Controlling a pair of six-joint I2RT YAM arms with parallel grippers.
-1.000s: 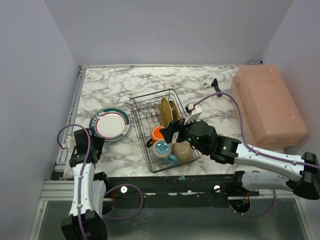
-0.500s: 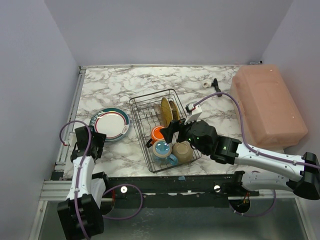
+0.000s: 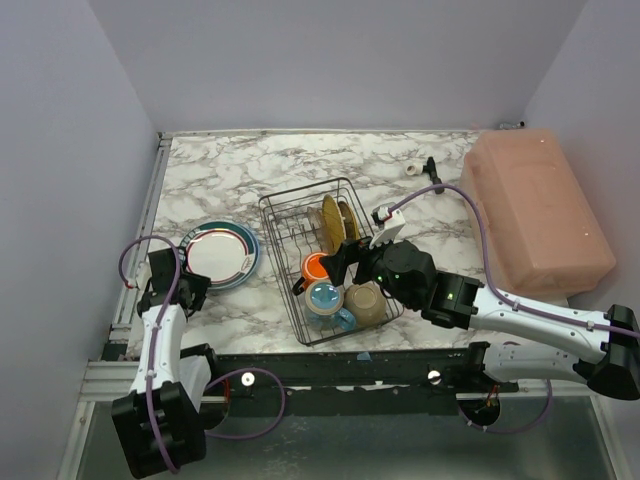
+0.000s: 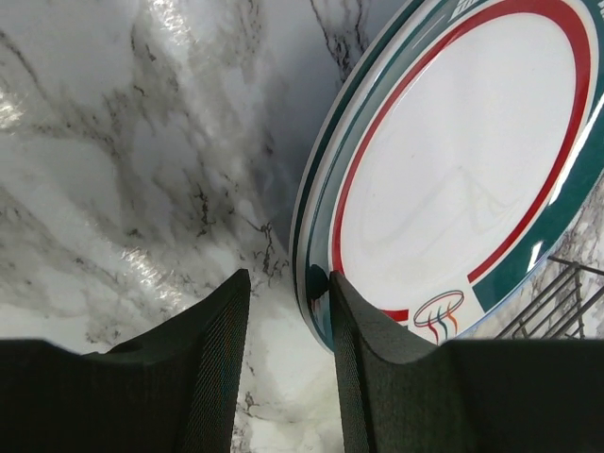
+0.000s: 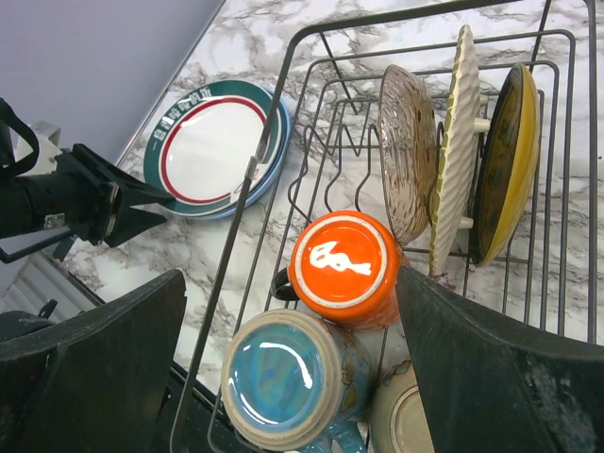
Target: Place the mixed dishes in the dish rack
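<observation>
My left gripper (image 4: 288, 278) sits low at the near rim of the green-rimmed plate (image 4: 453, 170). Its fingers are half drawn together with the rim in the gap between them. The rim lies against one finger and a strip of marble shows beside the other, so I cannot tell whether the jaws have the plate clamped. This plate lies on the blue plate (image 3: 246, 270), and the pair rests on the table (image 3: 230, 170) just left of the dish rack (image 3: 305, 190).

My right gripper (image 5: 291, 276) hangs over the near end of the rack with its jaws spread wide and nothing in them.

Most of the load is already in. The orange mug (image 5: 342, 264) and the blue mug (image 5: 278, 377) stand mouth down at the near end, and the beige bowl (image 3: 366, 302) sits beside them. Farther back, three plates stand on edge between the tines: the pink plate (image 5: 408, 151), the pale yellow plate (image 5: 453, 160) and the small yellow dark-rimmed plate (image 5: 505, 160).

By my count, only the two plates on the table are left. The tines to the left of the pink plate look free, so I judge there is room for both.
</observation>
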